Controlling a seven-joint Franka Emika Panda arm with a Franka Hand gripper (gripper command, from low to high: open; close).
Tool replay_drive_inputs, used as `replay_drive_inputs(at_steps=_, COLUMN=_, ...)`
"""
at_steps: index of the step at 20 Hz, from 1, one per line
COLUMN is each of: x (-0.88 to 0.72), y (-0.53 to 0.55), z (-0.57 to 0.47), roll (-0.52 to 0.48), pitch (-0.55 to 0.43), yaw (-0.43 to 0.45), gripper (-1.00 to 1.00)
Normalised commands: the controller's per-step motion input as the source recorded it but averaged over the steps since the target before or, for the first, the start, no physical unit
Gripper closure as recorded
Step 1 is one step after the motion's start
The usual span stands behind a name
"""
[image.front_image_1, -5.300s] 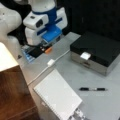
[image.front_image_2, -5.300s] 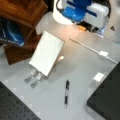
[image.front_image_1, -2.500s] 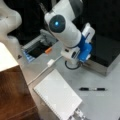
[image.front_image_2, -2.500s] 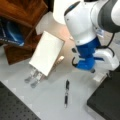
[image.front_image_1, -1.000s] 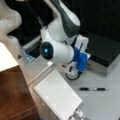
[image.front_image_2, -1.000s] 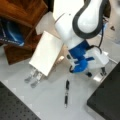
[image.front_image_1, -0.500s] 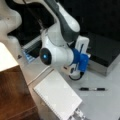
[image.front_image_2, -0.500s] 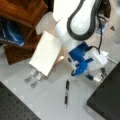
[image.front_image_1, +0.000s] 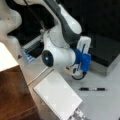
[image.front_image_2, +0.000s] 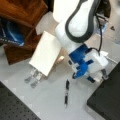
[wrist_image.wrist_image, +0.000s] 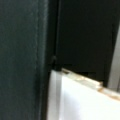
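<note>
In both front views my gripper (image.front_image_1: 76, 71) (image.front_image_2: 100, 75), with its blue wrist mount (image.front_image_1: 84, 61) (image.front_image_2: 81, 63), hangs low over the grey table between the white notepad (image.front_image_1: 58, 96) (image.front_image_2: 45, 52) and the black box (image.front_image_1: 108, 51) (image.front_image_2: 107, 101). Nothing shows in its grasp. A black pen (image.front_image_1: 92, 89) (image.front_image_2: 66, 92) lies on the table just in front of it, untouched. The wrist view shows only dark surfaces and a white edge (wrist_image.wrist_image: 82, 100); the fingers are out of sight there.
A wooden block (image.front_image_1: 15, 92) stands at a front view's lower left. A wooden shelf (image.front_image_2: 23, 13) with a blue item (image.front_image_2: 10, 32) fills a front view's upper left. Metal binder clips (image.front_image_2: 33, 75) (image.front_image_1: 78, 115) lie by the notepad's end.
The arm has swung from the back of the table forward and down, bringing the gripper low between notepad and black box. Pen and notepad have not moved.
</note>
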Motion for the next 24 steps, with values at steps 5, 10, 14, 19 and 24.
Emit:
replay_drive_inputs(at_steps=5, x=0.07, y=-0.04, z=0.10, roll=0.110, pitch=0.023, yaw=0.042, gripper=1.00)
replay_drive_inputs(at_steps=10, x=0.10, y=-0.03, z=0.10, roll=0.061, pitch=0.061, yaw=0.020, gripper=1.00)
replay_drive_inputs(at_steps=14, x=0.14, y=0.00, z=0.10, roll=0.063, pitch=0.070, yaw=0.010, gripper=1.00)
replay_drive_inputs(at_steps=19, x=0.15, y=0.02, z=0.10, roll=0.068, pitch=0.074, yaw=0.010, gripper=1.00)
replay_drive_inputs(at_steps=24, x=0.15, y=0.02, z=0.09, roll=0.064, pitch=0.080, yaw=0.010, gripper=1.00)
